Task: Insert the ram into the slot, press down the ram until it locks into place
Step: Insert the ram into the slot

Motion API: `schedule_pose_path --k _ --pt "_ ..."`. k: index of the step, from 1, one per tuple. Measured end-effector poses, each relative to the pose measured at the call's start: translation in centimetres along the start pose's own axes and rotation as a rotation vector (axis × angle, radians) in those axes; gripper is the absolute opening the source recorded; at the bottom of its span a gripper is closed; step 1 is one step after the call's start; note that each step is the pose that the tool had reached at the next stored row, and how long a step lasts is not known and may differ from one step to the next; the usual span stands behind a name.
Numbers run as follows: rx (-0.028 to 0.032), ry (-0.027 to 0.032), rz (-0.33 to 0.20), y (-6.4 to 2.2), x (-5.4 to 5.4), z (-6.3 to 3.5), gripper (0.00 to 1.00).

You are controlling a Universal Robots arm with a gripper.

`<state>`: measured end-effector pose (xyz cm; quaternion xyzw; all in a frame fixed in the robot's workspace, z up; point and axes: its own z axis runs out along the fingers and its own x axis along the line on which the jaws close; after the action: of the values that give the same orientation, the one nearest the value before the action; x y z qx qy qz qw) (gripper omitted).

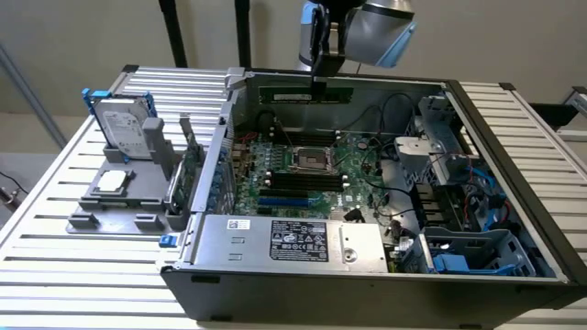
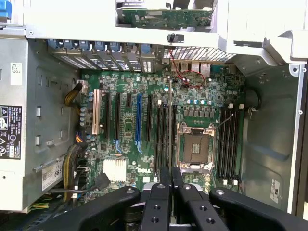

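Gripper [image 1: 318,77] clamped shut on the ram [image 1: 306,94], stick level, above the open computer case [image 1: 275,292]

One computer case [image 1: 367,289], one motherboard [image 1: 353,180], one CPU socket [image 1: 306,158], two banks of black memory slots [image 2: 226,139] — four in the clearer bank, one ram [image 1: 306,94] at the socket's twelve o'clock, one gripper [image 1: 319,81], one hard drive [image 1: 124,130] at the case's nine o'clock, one blue connector [image 1: 286,202].
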<state>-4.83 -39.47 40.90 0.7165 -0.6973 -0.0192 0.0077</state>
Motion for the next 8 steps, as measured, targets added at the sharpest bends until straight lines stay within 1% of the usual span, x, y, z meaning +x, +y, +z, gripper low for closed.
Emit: schedule_pose_path --k 4,6,8 --pt "0.0 0.0 0.0 0.0 0.0 0.0 0.13" --pt "0.0 0.0057 0.0 -0.01 -0.09 0.24 0.13" --pt "0.0001 0.007 0.001 -0.03 -0.12 0.61 0.13"
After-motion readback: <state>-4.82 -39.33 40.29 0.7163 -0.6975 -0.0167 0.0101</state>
